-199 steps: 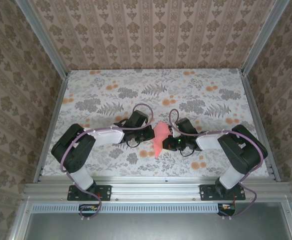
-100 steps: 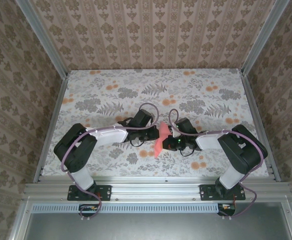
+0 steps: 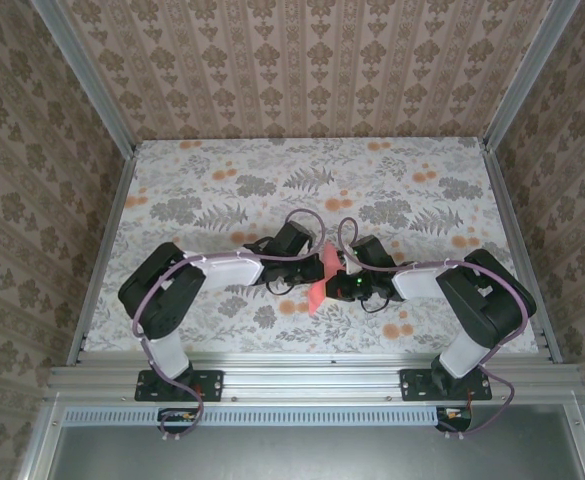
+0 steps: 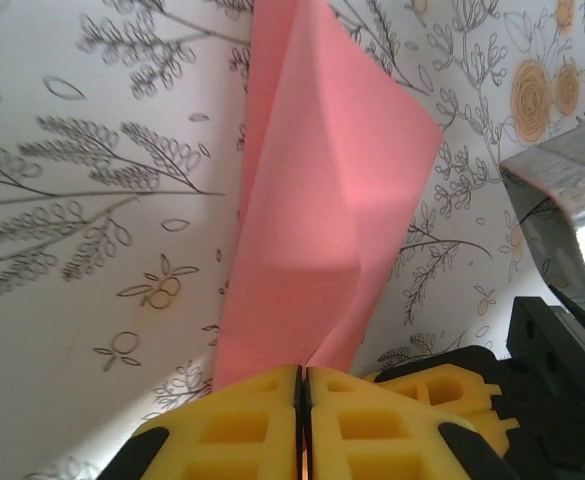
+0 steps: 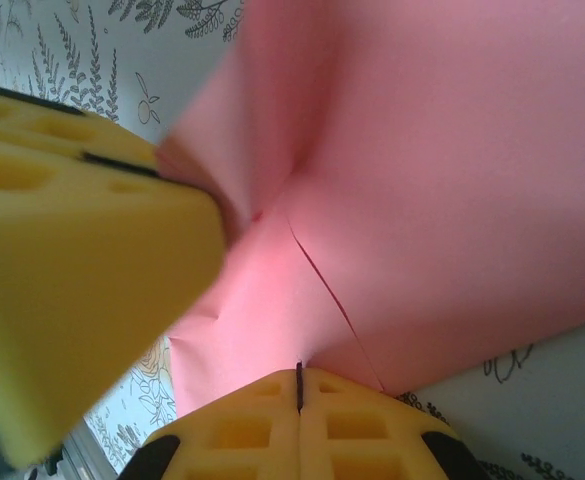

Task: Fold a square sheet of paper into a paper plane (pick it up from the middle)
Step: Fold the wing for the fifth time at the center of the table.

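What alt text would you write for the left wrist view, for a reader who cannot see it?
A folded sheet of thin salmon-pink paper stands up from the shut yellow fingers of the left gripper, which pinch its lower edge. Behind it lies a white tablecloth printed with grey leaves and orange flowers.

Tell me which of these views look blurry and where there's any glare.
Right wrist: the left tool looms close and blurred, the paper soft. Left wrist: paper creases sharp, white glare at the right edge. Top external: evenly lit, sharp.
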Controlling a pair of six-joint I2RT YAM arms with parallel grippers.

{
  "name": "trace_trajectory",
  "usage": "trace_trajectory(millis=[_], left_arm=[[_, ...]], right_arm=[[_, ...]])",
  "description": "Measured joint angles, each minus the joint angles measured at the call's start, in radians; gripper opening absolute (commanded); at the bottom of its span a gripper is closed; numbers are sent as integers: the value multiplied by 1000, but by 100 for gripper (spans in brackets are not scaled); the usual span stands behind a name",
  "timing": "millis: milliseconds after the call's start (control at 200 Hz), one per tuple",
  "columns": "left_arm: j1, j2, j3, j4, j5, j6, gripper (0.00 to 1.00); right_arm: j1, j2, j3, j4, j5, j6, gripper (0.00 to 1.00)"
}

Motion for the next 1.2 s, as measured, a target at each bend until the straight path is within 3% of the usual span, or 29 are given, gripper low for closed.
trace_trajectory(millis=[600,1205], left_arm=[[-3,17,-17,60,3,-35,10],[0,17,-17,68,11,-60,10]], right_arm=[[-24,-88,0,-45,38,-1,6],[-27,-53,2,-103,68,-1,5]])
